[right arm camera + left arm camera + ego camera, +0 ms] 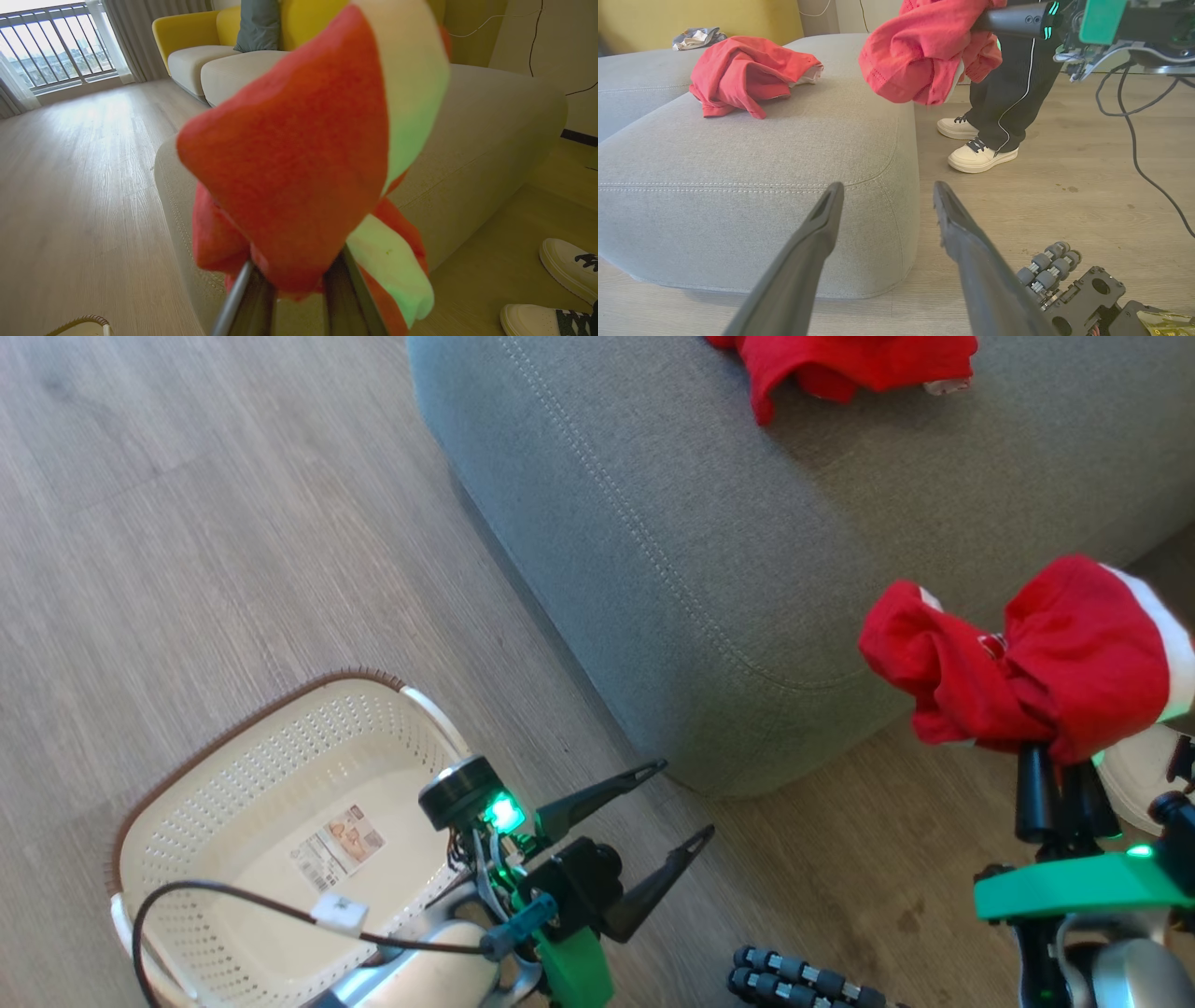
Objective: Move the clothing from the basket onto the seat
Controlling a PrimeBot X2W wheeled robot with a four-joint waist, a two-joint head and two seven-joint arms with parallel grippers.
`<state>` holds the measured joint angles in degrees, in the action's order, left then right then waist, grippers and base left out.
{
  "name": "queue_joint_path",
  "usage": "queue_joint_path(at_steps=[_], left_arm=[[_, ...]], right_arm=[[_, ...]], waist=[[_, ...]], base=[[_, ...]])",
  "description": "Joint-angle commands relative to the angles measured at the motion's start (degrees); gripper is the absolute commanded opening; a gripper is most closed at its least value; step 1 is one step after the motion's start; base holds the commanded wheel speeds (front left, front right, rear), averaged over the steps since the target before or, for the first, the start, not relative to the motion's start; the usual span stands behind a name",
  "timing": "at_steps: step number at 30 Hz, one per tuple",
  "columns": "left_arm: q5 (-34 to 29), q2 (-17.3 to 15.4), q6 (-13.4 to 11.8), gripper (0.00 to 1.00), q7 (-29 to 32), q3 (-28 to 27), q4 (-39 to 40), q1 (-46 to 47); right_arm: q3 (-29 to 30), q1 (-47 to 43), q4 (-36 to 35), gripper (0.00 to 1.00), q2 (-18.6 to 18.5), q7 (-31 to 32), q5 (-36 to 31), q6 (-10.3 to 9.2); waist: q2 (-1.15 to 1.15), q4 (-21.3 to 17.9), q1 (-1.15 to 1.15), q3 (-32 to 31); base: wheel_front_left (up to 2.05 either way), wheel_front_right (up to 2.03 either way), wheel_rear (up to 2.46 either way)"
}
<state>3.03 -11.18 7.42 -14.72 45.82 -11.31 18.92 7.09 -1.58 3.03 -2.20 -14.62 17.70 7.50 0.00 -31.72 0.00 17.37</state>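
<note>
Clothing (pixel 1027 663) crumpled soft red, seat (pixel 653 523) grey woven

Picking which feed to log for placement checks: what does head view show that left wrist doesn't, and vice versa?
Head, not left wrist: the basket on the floor, a label on its bottom. Left wrist, not head: a person's dark trousers beside the seat, a crumpled grey item at the back. Both: the seat, the plain red garment lying on it, the white-banded red garment gripped by the right hand, the left hand open and empty.
</note>
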Motion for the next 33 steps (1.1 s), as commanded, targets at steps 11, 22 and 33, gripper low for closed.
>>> queue_joint_path(at_steps=[11,22,33], left_arm=[[-1.1,-2.1,-0.1,1.0,-0.3,-4.8,3.2,0.8],[-2.3,-4.0,-0.1,1.0,-0.3,-4.6,4.8,3.6],[-2.1,-4.3,0.0,1.0,-0.3,-3.0,5.9,9.1]], right_arm=[[-0.7,11.9,-7.3,0.0,-0.7,-0.4,-4.8,-0.01],[2.6,30.7,-4.8,0.0,-4.5,-0.4,-4.5,-0.01],[8.4,46.9,5.9,0.0,-10.8,-0.4,-3.0,-0.01]], waist=[[0.0,0.1,0.0,3.3],[0.0,3.6,0.0,9.4],[0.0,9.6,0.0,15.6]], base=[[0.0,0.0,0.0],[0.0,0.0,0.0],[0.0,0.0,0.0]])
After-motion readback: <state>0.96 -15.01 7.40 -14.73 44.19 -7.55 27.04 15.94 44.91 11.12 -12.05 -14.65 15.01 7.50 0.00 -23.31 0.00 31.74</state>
